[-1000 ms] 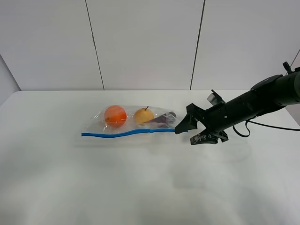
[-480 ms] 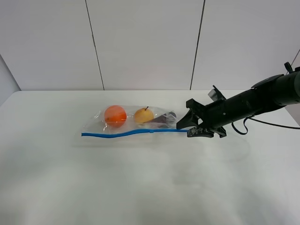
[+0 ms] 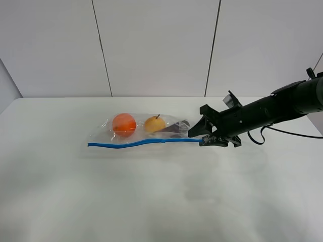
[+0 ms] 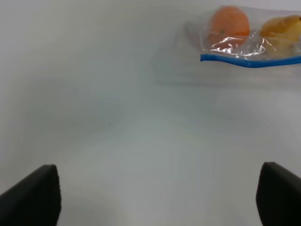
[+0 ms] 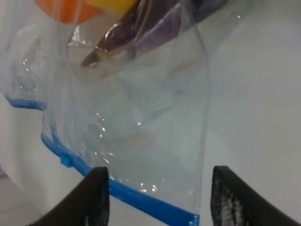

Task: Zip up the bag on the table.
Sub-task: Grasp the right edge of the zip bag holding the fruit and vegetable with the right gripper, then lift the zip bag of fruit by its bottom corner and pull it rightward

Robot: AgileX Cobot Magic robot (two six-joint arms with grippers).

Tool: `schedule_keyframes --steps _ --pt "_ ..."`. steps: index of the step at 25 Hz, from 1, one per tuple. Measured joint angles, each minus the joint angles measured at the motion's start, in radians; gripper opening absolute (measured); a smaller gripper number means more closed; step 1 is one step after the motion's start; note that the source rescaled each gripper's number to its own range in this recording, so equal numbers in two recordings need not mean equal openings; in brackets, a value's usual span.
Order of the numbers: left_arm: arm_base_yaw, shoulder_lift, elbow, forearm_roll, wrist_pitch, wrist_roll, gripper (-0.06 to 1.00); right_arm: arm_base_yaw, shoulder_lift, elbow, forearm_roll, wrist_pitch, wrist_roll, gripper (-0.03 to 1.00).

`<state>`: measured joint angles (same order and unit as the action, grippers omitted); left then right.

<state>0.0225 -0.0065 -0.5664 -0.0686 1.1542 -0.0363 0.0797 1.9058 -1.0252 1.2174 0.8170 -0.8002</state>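
The table (image 3: 151, 201) is a plain white matte surface with a rounded corner at the far left. Behind it stands a light grey panelled wall (image 3: 151, 45) divided by thin dark seams.

The bag (image 3: 144, 135) lies flat just behind the table's centre, with its blue zipper strip (image 3: 141, 143) along the near edge. Through the clear plastic show an orange fruit (image 3: 124, 123), a yellow fruit (image 3: 155, 124) and a dark purple item (image 3: 176, 128).

The right gripper (image 3: 200, 137) is at the right end of the strip. Its jaws are parted, and the bag's corner lies between the fingers (image 5: 91, 195). Contact with the plastic cannot be determined.

The left gripper (image 4: 155, 197) hovers over bare table, well apart from the bag, with its jaws spread wide and nothing held.
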Motion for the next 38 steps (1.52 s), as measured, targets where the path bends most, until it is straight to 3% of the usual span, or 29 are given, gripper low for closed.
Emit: schedule_keyframes --steps 10,23,30,34,38 --pt "0.000 0.000 0.000 -0.002 -0.001 0.000 1.00 0.000 0.000 0.000 0.012 0.013 -0.004 0.53" --pt "0.000 0.000 0.000 -0.001 -0.001 0.000 1.00 0.000 0.000 0.000 0.008 0.026 -0.005 0.25" --pt "0.000 0.000 0.000 -0.001 -0.001 0.000 1.00 0.000 0.000 0.000 0.008 0.026 -0.013 0.20" --pt "0.000 0.000 0.000 -0.001 -0.001 0.000 1.00 0.000 0.000 0.000 0.008 0.028 -0.023 0.01" --pt "0.000 0.000 0.000 -0.001 -0.001 0.000 1.00 0.000 0.000 0.000 0.008 0.034 -0.041 0.00"
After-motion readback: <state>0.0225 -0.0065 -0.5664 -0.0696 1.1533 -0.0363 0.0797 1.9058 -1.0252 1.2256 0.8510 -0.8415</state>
